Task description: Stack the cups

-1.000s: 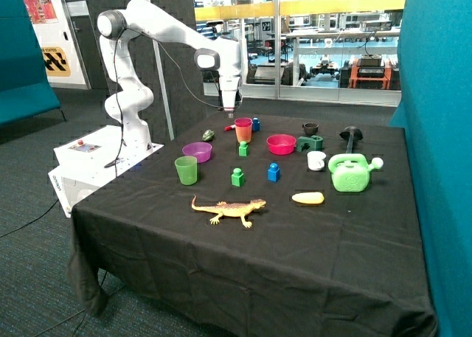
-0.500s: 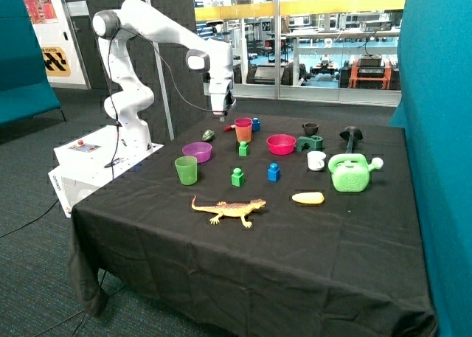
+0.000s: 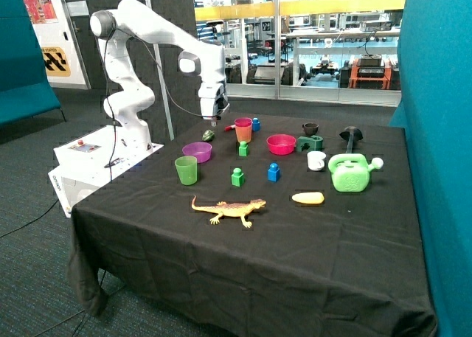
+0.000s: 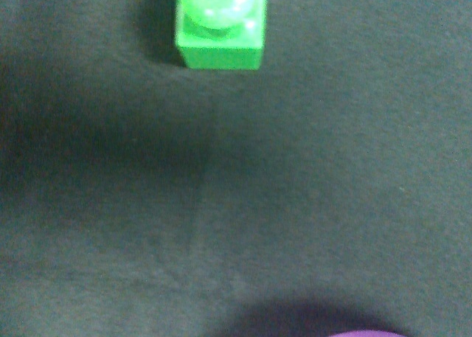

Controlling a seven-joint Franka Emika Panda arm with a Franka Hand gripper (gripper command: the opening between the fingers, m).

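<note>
**Inspector:** State the position of the gripper [image 3: 214, 120].

**Assistant:** It hangs above the black tablecloth [image 3: 354, 234], between the stacked pair of cups [image 3: 243, 130] and the purple bowl [image 3: 197, 152]. It carries nothing that shows. Whether it is released or clenched, I cannot tell; neither view shows it.

**Inspector:** The cups?

**Assistant:** Three counted. The magenta cup sits nested in the orange one, upright, beside a blue block [image 3: 256, 124] at the far side of the table. The green cup [image 3: 186, 170] stands alone and upright on the left side of the table, just in front of the purple bowl. Judged from this, one nesting is done and one is left.

**Inspector:** The deciding relation?

**Assistant:** The green cup lies forward of the gripper, toward the camera, past the purple bowl. Its axis is vertical, mouth up, so a descent over the rim seems called for.

**Inspector:** Other counts?

**Assistant:** Two bowls, purple and pink [image 3: 281, 144]. Two small green blocks, of which the wrist view shows one [image 4: 219, 26]. Two blue blocks. One toy lizard [image 3: 228, 209], one green watering can [image 3: 352, 172]
</note>
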